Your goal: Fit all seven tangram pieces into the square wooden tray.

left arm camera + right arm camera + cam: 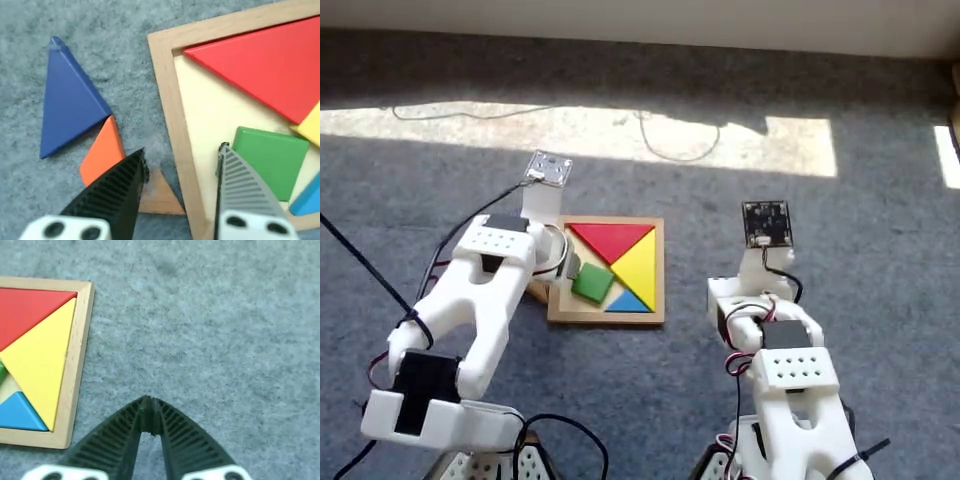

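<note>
Tray (162, 100): holds red triangle (270, 60), yellow triangle (40, 355), green square (270, 160), pale-blue triangle (17, 412).
Loose (three to go): blue triangle (67, 105), orange parallelogram (102, 150), tan triangle (160, 197), on tabletop (225, 315) just outside tray's wall.
Left gripper (182, 150): open, empty, straddling that wall; orange and tan beside its outer finger, so nearer arm.
Right gripper (150, 405): closed, empty, well apart across tray.

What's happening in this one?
The red triangle, yellow triangle, green square and light-blue triangle lie in the square wooden tray. The left gripper hangs open astride the tray's rim beside the green square. A dark-blue triangle, orange parallelogram and tan triangle lie outside on the carpet. The right gripper, shut, hangs over carpet beside the tray.
</note>
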You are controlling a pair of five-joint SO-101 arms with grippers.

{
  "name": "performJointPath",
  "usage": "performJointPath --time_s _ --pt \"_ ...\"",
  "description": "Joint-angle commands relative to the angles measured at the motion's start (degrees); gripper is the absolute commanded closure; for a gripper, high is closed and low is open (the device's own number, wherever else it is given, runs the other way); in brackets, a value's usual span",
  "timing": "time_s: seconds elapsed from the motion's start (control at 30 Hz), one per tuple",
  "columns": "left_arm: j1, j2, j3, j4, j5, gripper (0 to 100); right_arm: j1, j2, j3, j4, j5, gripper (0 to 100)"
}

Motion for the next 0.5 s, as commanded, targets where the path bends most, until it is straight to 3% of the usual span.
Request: performJointPath --time_s 0.0,0.47 --pt "1.89 0.04 -3.03 -0.53 -0.53 78 0.4 -0.92 -0.48 -1.19 0.0 98.8" --pt "9.36 -3.82 -2.59 1.76 -0.79 78 0.4 -0.92 -0.4 -1.19 0.0 98.8"
